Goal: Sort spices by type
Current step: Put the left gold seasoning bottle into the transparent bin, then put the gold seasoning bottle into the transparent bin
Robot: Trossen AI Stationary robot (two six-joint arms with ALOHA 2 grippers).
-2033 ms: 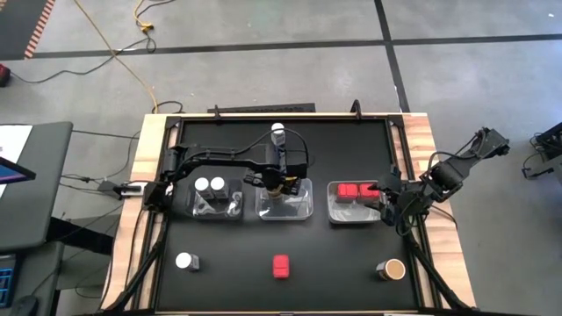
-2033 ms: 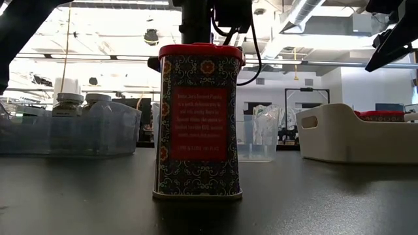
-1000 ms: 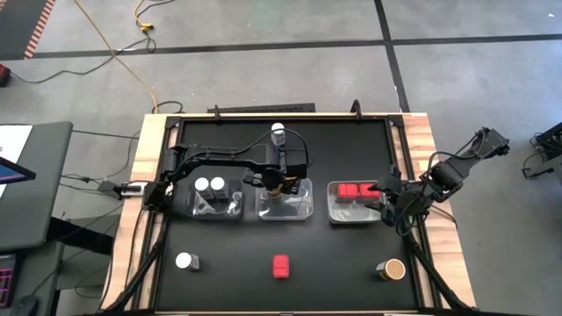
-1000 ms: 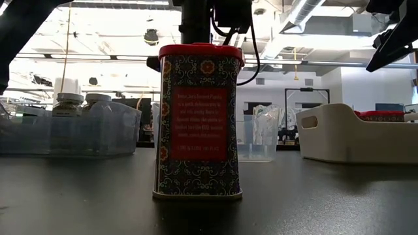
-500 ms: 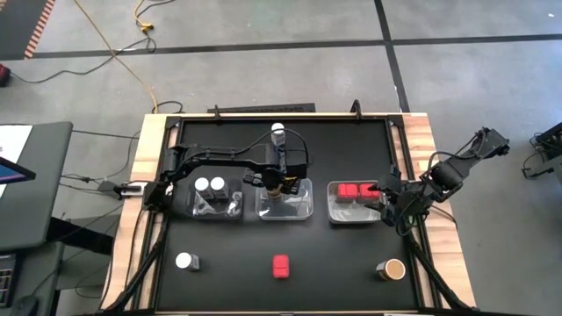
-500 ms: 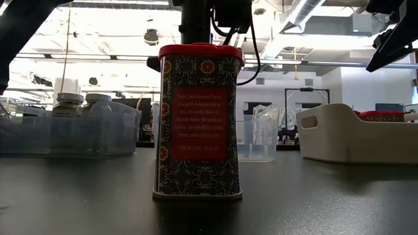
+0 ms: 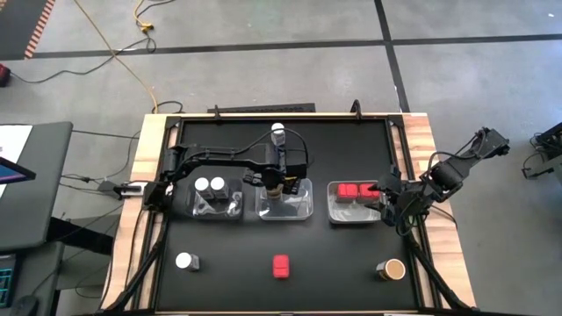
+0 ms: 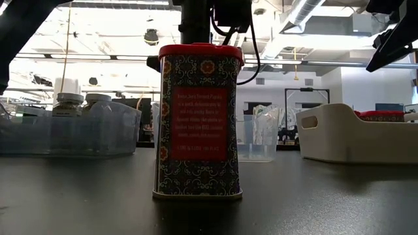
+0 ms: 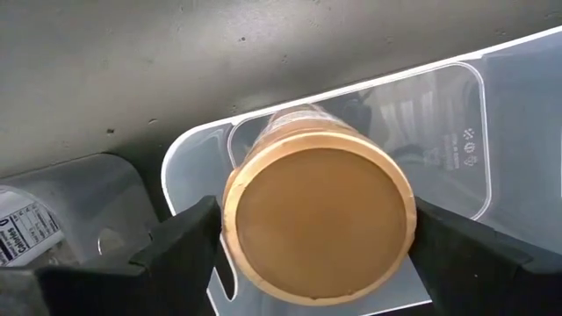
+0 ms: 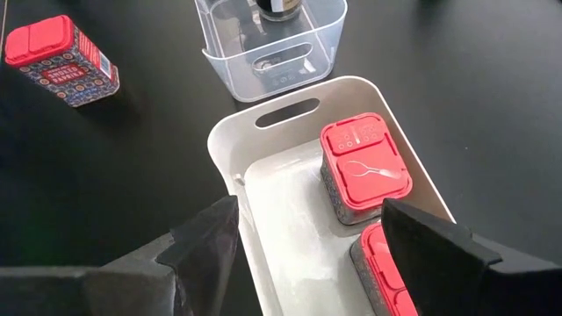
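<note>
Left to right: two white-capped jars (image 7: pixel 209 185) sit in the left tray (image 7: pixel 217 207), one loose (image 7: pixel 183 260) at 7 o'clock, another (image 7: pixel 278 131) at 12. Left gripper (image 9: pixel 312 250) straddles one tan-topped jar (image 9: pixel 318 220) in the middle tray (image 7: pixel 301 204); grip unclear. One red packet (image 7: pixel 280 265) at 6. Right gripper (image 10: pixel 307 250) gapes over two red packets (image 10: pixel 363 169). Second tan jar (image 7: pixel 392 269) at 5.

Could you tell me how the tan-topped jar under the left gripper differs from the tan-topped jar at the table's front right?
The tan-topped jar under the left gripper stands inside the clear middle tray, between the left gripper's fingers; the front-right tan-topped jar sits on the bare black table, outside every tray, with no gripper near it. Both have round tan tops.
</note>
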